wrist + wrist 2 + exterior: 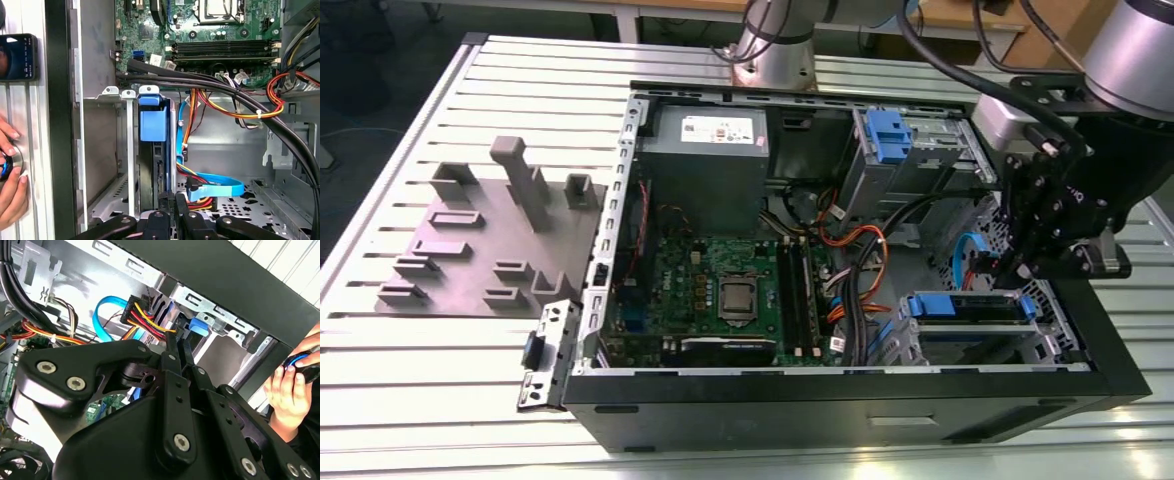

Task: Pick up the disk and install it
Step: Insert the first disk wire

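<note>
Looks like the install step is what's in hand here, not the pick-up. The disk (152,125) is already sitting on edge in the drive cage (112,150) at the corner of the open computer case (854,405). In the exterior view its blue bracket can be seen in the lower cage, towards that view's right.

The gripper (173,210) is parked right at the disk's outer end. Its fingers (167,206) are drawn together with barely a gap. Whether a sliver of the bracket is pinched between them can't be told, but something most likely is, so it's read as grasping.

Judging from that, a straight push along the slot is what seating would call for. The orange and blue cables (215,187) just beside the slot should be kept clear.

The arm is reached over the case wall with the wrist pointed down into the bay. A person's hand (10,175) is rested outside the case.
</note>
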